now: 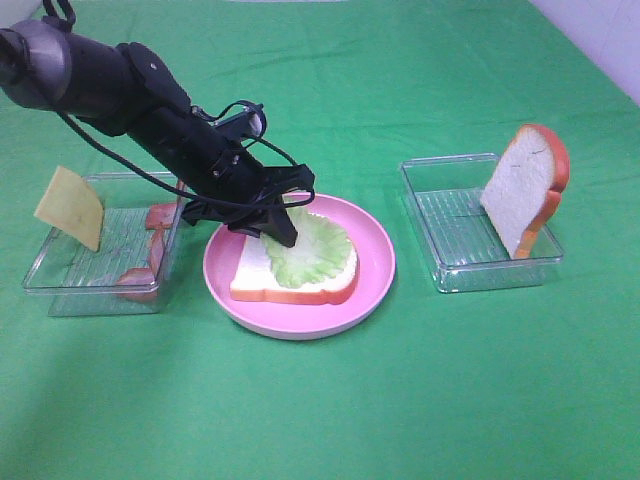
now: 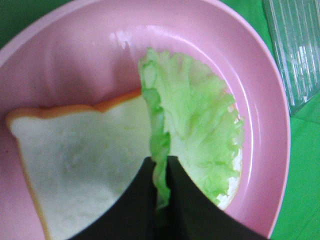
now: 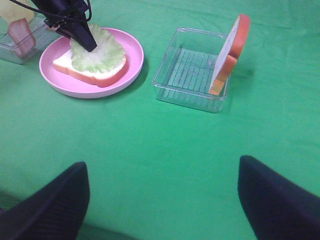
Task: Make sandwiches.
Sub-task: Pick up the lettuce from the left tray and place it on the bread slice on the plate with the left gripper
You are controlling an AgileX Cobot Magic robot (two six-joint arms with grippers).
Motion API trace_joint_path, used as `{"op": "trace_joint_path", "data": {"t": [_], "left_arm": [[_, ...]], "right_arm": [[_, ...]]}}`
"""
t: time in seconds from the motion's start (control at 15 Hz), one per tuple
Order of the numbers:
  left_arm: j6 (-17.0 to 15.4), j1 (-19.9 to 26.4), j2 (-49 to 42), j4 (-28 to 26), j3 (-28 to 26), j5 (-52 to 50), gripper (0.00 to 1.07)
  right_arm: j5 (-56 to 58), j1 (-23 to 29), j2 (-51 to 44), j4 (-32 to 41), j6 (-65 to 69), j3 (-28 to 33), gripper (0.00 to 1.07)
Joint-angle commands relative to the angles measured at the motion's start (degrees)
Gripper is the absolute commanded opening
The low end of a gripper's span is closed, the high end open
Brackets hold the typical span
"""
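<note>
A white bread slice point(image 1: 255, 282) with an orange-brown crust lies flat on the round pink plate point(image 1: 372, 262). A pale green lettuce leaf point(image 1: 312, 252) lies on the bread. My left gripper point(image 1: 286, 236) is shut on the leaf's edge, low over the plate. The left wrist view shows the fingers point(image 2: 185, 200) pinching the lettuce point(image 2: 200, 130) above the bread point(image 2: 75, 165). A second bread slice point(image 1: 524, 187) stands on edge in the right tray point(image 1: 450, 250). My right gripper point(image 3: 162, 200) is open and empty, hovering over the cloth away from the plate.
A clear tray point(image 1: 60, 280) at the left holds a leaning yellow cheese slice point(image 1: 70, 206) and reddish-pink bacon strips point(image 1: 152, 250). A green cloth point(image 1: 330, 410) covers the table. The left arm point(image 1: 130, 95) reaches in from the top left.
</note>
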Motion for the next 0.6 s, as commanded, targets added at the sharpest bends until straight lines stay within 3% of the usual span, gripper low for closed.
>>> {"op": "trace_joint_path", "data": {"t": [0.07,0.2,0.27,0.6], "left_arm": [[-1.0,-0.2,-0.6,0.6,-0.1,0.9,0.31],[-1.0,-0.2,-1.1,0.7,-0.1,1.8,0.58],[-0.9,-0.2,-2.8,1.3,-0.1,1.5,0.63],[-1.1,-0.2,-8.1,4.8,-0.1,1.7,0.64]], "right_arm": [[-0.5,0.2,-1.3,-0.2,-0.2,0.2,0.75],[-0.5,0.2,-1.3,-0.2,-0.2,0.2,0.75],[-0.5,0.2,-1.3,-0.2,-0.2,0.2,0.75],[-0.5,0.2,-1.3,-0.2,-0.2,0.2,0.75]]}}
